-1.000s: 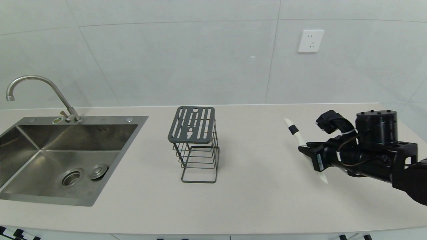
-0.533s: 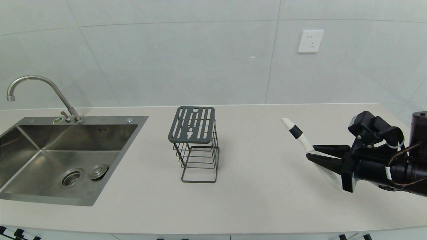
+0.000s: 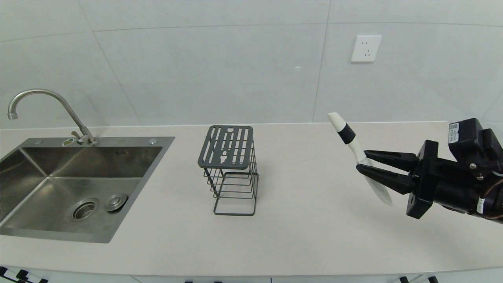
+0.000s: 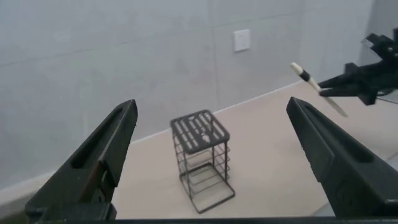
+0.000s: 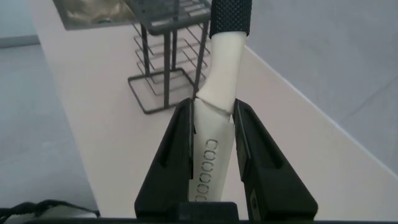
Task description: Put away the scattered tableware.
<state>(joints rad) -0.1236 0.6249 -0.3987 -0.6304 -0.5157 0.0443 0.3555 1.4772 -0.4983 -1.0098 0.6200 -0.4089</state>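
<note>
A white knife [image 3: 351, 147] with a black band on its handle hangs above the counter at the right, handle tilted up and away. My right gripper [image 3: 363, 166] is shut on it where handle meets blade; the right wrist view has the knife [image 5: 222, 74] clamped between both fingers [image 5: 180, 149]. A dark wire cutlery rack [image 3: 230, 168] with a slotted top stands mid-counter, well left of the knife. My left gripper [image 4: 211, 155] is held open in the air, looking at the rack [image 4: 202, 158] and at the knife [image 4: 317, 85] farther off.
A steel sink [image 3: 31, 165] with a curved faucet [image 3: 47, 112] is set into the counter at the left. A wall socket [image 3: 366, 48] sits on the tiled wall behind. Bare counter lies between rack and right arm.
My right gripper has lifted the knife off the counter and pulled back to the right, turning so the handle now points up higher.
</note>
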